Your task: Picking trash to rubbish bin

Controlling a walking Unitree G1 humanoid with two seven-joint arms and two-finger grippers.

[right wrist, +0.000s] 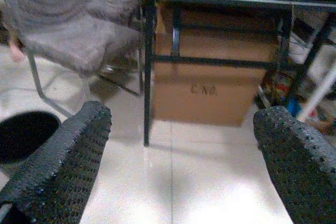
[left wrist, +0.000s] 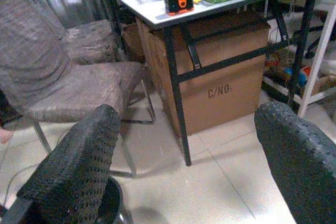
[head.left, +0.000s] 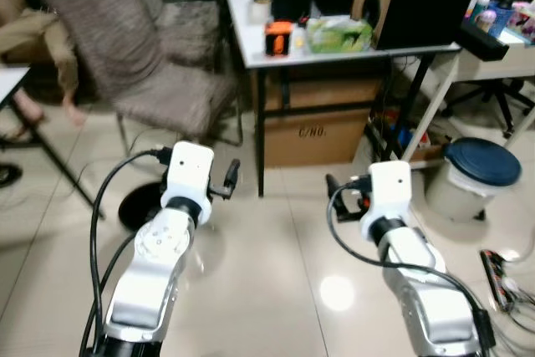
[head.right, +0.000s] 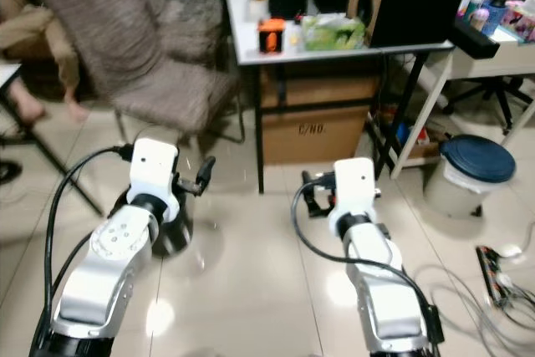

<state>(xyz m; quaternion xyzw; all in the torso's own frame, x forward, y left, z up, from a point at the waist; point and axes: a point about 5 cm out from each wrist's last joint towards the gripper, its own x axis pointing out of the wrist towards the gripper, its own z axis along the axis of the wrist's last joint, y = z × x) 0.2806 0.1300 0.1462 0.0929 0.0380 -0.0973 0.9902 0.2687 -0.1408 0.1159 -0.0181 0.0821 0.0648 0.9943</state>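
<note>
A black round bin (head.left: 134, 204) stands on the floor just behind my left arm, below a grey chair; the right wrist view catches its dark opening (right wrist: 23, 135). At the right, a white bin with a blue lid (head.left: 474, 175) sits beside the table leg. My left gripper (head.left: 229, 179) is held out over the tiled floor, open, nothing between its fingers (left wrist: 79, 171). My right gripper (head.left: 341, 192) is also raised over the floor, open and empty, with its fingers (right wrist: 63, 161) wide apart. I can make out no piece of trash on the floor.
Straight ahead is a white table (head.left: 242, 27) on black legs with a cardboard box (head.left: 318, 127) under it. The grey chair (head.left: 142, 56) stands at the left, with a person's leg (head.left: 58, 56) beyond it. A power strip and cables (head.left: 499, 275) lie at the right.
</note>
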